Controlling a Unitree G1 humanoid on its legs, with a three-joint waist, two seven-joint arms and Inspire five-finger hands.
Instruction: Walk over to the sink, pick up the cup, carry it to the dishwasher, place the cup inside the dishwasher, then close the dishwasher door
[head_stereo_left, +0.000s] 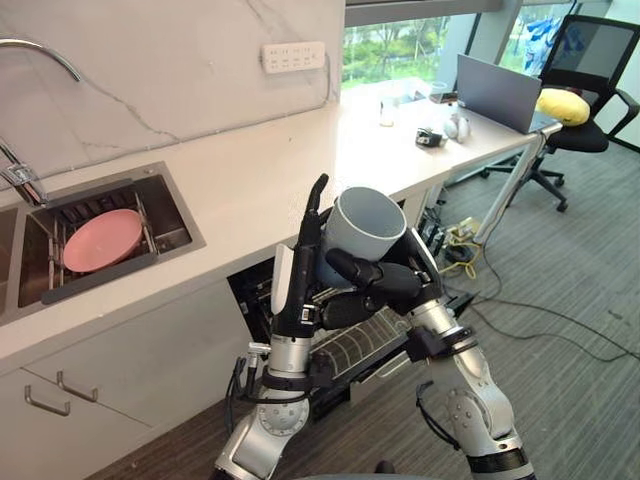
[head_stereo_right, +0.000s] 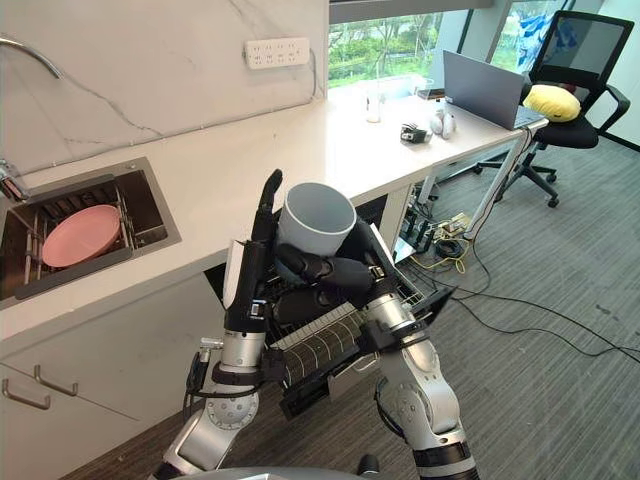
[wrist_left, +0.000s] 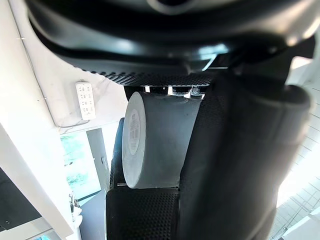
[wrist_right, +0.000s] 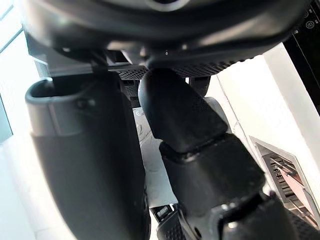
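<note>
I hold a grey cup (head_stereo_left: 365, 225) tilted in front of me, its mouth facing up and away, above the open dishwasher (head_stereo_left: 362, 345) with its wire rack pulled out under the counter. My right hand (head_stereo_left: 378, 277) is shut on the cup, fingers and thumb curled round its lower side. My left hand (head_stereo_left: 300, 285) stands open, its straight fingers pressed flat against the cup's left side. In the left wrist view the cup (wrist_left: 150, 145) lies against that hand (wrist_left: 240, 165). The sink (head_stereo_left: 168, 182) is at the far left, with a pink bowl (head_stereo_left: 100, 240) in it.
A white countertop (head_stereo_left: 260, 170) runs from the sink to a desk end with a laptop (head_stereo_left: 497, 92) and small items. An office chair (head_stereo_left: 575, 110) with a yellow cushion stands at the far right. Cables (head_stereo_left: 465, 245) lie on the carpet by the desk leg.
</note>
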